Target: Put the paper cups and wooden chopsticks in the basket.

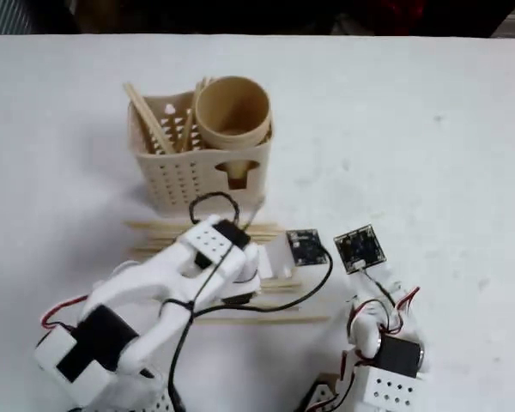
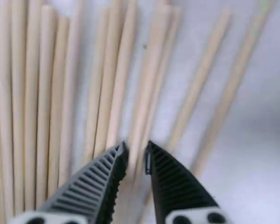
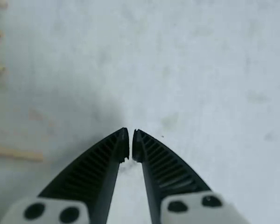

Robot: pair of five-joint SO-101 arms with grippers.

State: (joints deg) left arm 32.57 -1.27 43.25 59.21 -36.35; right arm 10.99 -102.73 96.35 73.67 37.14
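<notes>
Basket (image 1: 184,176) stood toward the far side of the white table (image 1: 412,129). A paper cup (image 1: 232,107) sat upright in its right-hand part; whether others were nested inside it, I could not tell. A few chopsticks in the basket (image 1: 148,116) leaned at a slant in the left-hand part, their tips above the rim.

Loose chopsticks (image 1: 266,319) lay on the table just in front of the basket, mostly side by side and roughly parallel to its front wall.

Left arm (image 1: 197,266) was bent over this row. Left gripper (image 2: 136,154) pointed down at the sticks with its jaws a narrow gap apart. One stick ran in line with the gap, but I could not tell whether the pads pressed on it.

Right arm (image 1: 382,352) was at the near edge, well apart from the basket. Right gripper (image 3: 130,142) hung over bare table, jaws all but closed, tips nearly touching and nothing between them.
</notes>
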